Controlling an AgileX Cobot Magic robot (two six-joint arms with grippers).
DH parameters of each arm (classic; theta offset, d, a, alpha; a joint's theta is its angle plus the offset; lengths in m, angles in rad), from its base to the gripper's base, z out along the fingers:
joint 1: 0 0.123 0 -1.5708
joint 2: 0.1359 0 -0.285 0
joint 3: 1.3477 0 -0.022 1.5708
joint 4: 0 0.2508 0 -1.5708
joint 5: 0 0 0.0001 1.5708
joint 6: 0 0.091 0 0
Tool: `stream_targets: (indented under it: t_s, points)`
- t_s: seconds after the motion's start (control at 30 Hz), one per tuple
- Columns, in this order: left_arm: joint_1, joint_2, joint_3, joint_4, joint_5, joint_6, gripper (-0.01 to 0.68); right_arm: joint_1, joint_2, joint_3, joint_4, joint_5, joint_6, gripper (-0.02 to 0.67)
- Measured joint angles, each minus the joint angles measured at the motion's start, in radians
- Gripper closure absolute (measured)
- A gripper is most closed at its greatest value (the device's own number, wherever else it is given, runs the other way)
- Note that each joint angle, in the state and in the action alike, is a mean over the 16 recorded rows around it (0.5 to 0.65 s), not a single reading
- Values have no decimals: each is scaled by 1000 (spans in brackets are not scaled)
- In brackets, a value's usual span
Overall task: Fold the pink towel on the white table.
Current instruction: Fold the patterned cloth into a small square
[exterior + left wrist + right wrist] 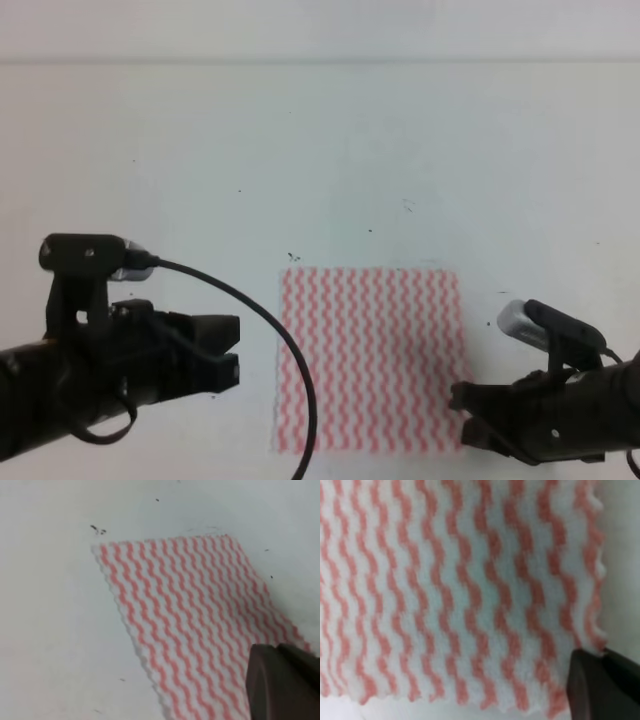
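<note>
Black right pincer [468,415] at pink towel [370,360] corner

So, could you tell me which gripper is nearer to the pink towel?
Right. The right gripper sits at the pink towel's near right corner; the left gripper stands off its left edge.

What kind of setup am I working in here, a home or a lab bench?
Most likely a lab test bench: a bare white table with tiny dark specks, one pink towel lying flat, and the left gripper and right gripper on either side. No household furnishings are visible.
</note>
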Motion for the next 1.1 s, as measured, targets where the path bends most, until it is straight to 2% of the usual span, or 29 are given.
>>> stream_targets:
  t_s: [0.4, 0.63, 0.83, 1.1]
  points:
    - [0, 42, 1, -1, 4, 141, 678, 0, -38, -99, -14, -15, -7, 665]
    - [-1, 64, 1, -29, 52, 327, 662, -1, -26, -156, -19, -41, -17, 665]
    - [-1, 80, 2, -71, 125, 502, 563, -1, 3, -185, -22, -62, -25, 666]
    - [-2, 141, 1, -164, 211, 752, 396, 0, 38, -214, -25, -73, -37, 666]
